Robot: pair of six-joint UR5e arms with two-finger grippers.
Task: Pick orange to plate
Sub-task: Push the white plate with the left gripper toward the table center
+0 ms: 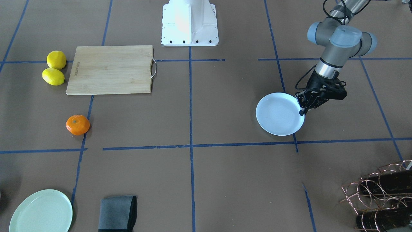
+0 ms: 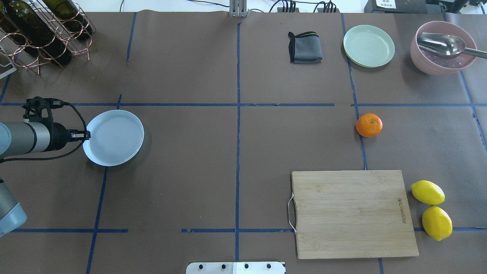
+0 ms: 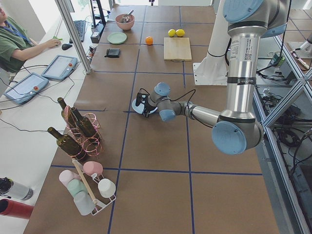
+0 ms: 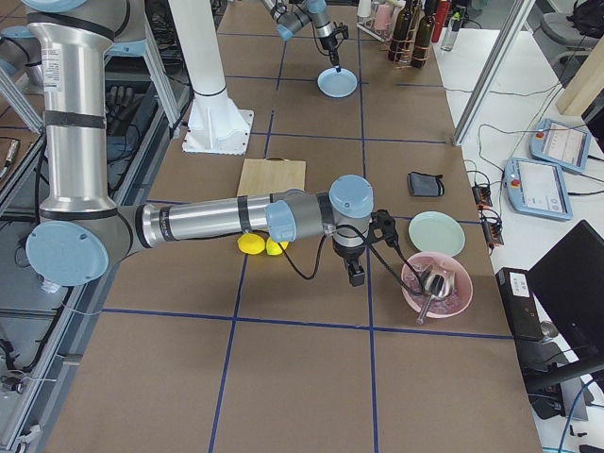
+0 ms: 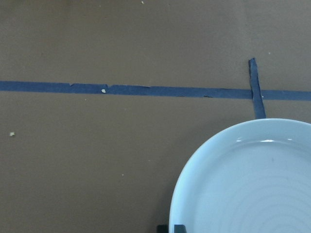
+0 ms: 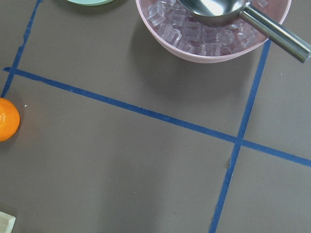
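The left fingers (image 1: 302, 111) look pinched on the plate (image 1: 278, 116) rim, far from the cutting board (image 1: 111, 69); the right fingers (image 4: 356, 275) I cannot tell; the orange (image 1: 78, 124) near that board seems light, firm, rollable, best gripped across its middle.

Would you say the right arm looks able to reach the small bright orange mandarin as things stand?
Probably yes. The mandarin sits in the open, apart from the wooden cutting board, and the right wrist view shows it at its left edge with only table between.
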